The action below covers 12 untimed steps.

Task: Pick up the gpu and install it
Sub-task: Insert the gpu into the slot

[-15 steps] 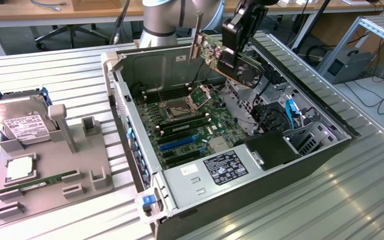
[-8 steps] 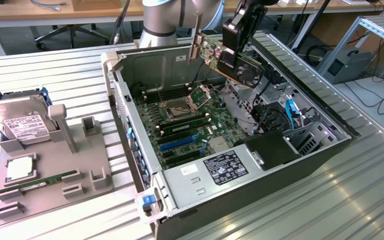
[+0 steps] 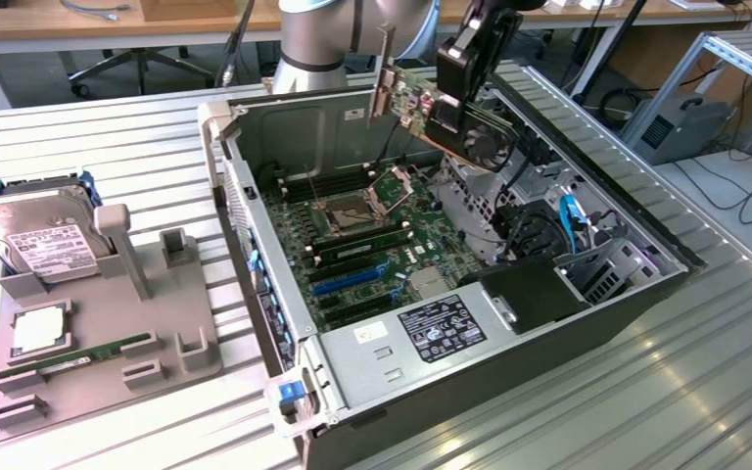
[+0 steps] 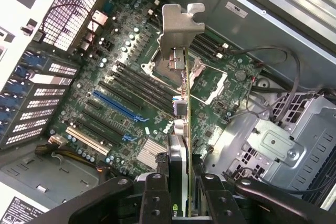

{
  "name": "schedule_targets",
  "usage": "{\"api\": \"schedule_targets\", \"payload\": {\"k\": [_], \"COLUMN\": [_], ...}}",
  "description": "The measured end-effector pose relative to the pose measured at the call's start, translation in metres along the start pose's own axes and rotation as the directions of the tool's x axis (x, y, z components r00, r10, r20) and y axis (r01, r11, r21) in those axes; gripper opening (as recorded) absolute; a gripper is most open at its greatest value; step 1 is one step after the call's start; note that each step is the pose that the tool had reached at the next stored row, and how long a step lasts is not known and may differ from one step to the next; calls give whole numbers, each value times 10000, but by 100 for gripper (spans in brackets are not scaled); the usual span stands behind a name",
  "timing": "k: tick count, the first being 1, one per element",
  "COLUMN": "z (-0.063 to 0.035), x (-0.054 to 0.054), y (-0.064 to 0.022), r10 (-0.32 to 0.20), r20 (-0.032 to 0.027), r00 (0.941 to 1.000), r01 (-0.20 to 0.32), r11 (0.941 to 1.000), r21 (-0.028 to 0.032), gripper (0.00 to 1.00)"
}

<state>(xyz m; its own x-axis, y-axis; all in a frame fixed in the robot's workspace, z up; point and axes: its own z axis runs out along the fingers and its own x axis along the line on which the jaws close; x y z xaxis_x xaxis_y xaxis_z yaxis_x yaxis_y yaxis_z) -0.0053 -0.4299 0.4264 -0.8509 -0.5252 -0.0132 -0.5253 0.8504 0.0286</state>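
The gpu (image 3: 445, 125), a green card with a black fan cooler and a silver end bracket, hangs tilted in the air above the open computer case (image 3: 507, 382). My gripper (image 3: 470, 73) is shut on it from above. In the wrist view the gpu (image 4: 183, 103) runs edge-on away from my fingers (image 4: 155, 195), its silver bracket (image 4: 178, 27) at the far end. It hovers over the motherboard (image 4: 121, 77), above the CPU socket (image 4: 202, 77) and to one side of the blue slots (image 4: 115, 106). It touches nothing below.
A grey holder tray (image 3: 102, 333) on the exterior view's left carries a silver hard drive (image 3: 39, 240) and a thin RAM stick (image 3: 75, 360). Inside the case sit a drive cage (image 4: 283, 140), loose cables (image 4: 278, 77) and a silver-grey power supply (image 3: 533, 294).
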Motion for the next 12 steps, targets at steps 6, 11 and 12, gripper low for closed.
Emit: {"api": "schedule_targets", "payload": {"k": [6,11,12], "z": [0,1,1], "x": [0,0,0], "y": [0,0,0], "r10": [-152,-290,-316], "r20": [-4,-8,-9], "r00": [9999,9996,9995], "r01": [152,290,316], "r11": [9999,9996,9995], "r21": [-2,-5,-4], "gripper": [27,27,27]}}
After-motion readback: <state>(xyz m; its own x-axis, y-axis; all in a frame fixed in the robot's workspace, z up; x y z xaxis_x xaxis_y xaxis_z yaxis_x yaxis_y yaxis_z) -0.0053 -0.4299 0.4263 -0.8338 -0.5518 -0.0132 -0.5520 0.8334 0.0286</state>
